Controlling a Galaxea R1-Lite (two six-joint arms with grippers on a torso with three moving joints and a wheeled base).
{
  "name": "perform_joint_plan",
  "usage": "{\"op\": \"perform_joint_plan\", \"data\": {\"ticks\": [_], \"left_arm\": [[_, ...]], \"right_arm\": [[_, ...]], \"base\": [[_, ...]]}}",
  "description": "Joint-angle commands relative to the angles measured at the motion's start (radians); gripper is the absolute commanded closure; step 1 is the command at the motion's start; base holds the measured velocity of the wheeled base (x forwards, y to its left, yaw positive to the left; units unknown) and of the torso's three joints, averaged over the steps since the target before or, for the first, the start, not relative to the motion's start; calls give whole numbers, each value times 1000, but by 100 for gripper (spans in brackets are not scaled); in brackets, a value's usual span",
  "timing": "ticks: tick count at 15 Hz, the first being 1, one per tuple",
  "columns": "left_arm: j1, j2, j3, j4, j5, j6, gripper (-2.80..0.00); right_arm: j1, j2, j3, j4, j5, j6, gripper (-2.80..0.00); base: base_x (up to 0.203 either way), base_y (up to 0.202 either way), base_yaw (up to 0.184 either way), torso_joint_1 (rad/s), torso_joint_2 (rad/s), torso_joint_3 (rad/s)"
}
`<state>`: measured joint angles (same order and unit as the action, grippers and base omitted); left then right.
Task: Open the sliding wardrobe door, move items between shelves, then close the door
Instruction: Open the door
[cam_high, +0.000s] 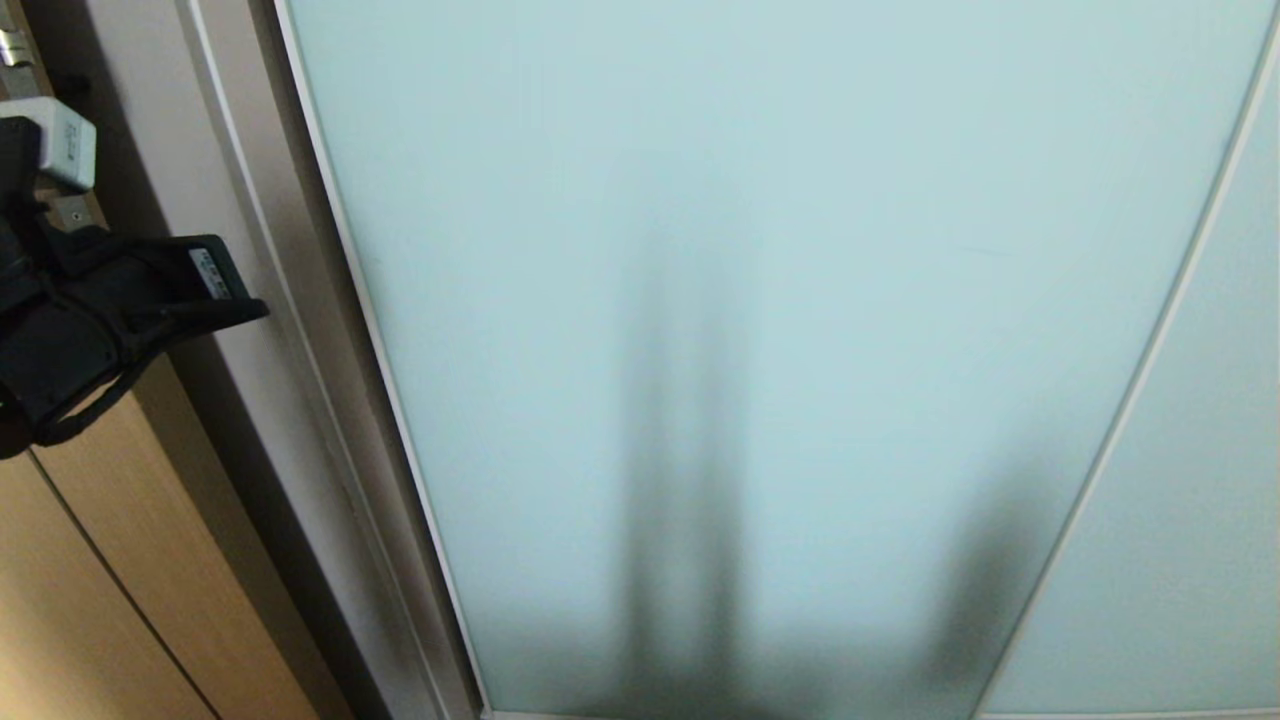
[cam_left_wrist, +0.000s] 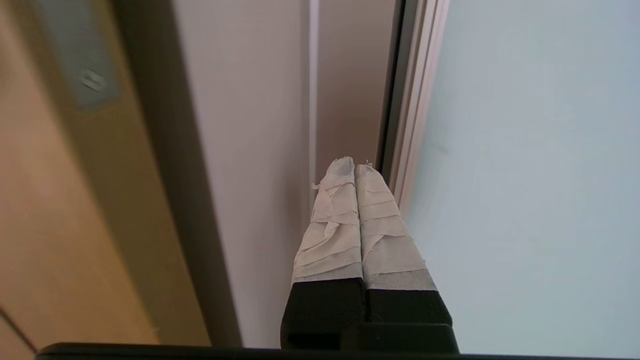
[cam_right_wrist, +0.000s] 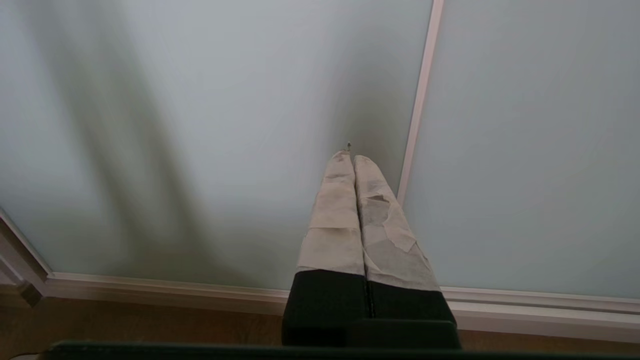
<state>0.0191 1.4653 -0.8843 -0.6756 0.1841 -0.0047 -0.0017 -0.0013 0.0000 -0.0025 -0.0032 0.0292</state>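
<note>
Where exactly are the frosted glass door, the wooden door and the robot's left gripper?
Frosted pale aqua glass sliding wardrobe door (cam_high: 760, 200): head view, on the bare pane.
Tan wooden door (cam_high: 70, 560): head view, on its lower panel.
Left gripper (cam_left_wrist: 355, 167): left wrist view, between its taped tips.

Left gripper (cam_left_wrist: 355, 167) and right gripper (cam_right_wrist: 348, 159): matt black bodies, each with two long tapering fingers (cam_left_wrist: 332, 225) wrapped in creased off-white tape, torn on the right one. The left arm (cam_high: 90, 310) carries black housing, a small white label, a white block.

hidden: all behind sliding wardrobe door (cam_high: 780, 300) | cut off: left gripper (cam_high: 225, 300) — frame edge
</note>
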Motion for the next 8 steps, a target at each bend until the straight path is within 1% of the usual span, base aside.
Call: {"op": "perform_joint_plan", "data": {"ticks": [1, 4, 8], "left_arm": [[1, 61, -5, -28, 0, -1, 0], [1, 135, -25, -118, 2, 3, 0], [1, 164, -41, -130, 5, 5, 0]], "right_arm": [[0, 1, 2, -1, 0, 0, 0], [0, 1, 2, -1, 0, 0, 0], [0, 1, 2, -1, 0, 0, 0]], "base": [[0, 0, 0, 0, 0, 0], [0, 0, 0, 0, 0, 0], [0, 0, 0, 0, 0, 0]]}}
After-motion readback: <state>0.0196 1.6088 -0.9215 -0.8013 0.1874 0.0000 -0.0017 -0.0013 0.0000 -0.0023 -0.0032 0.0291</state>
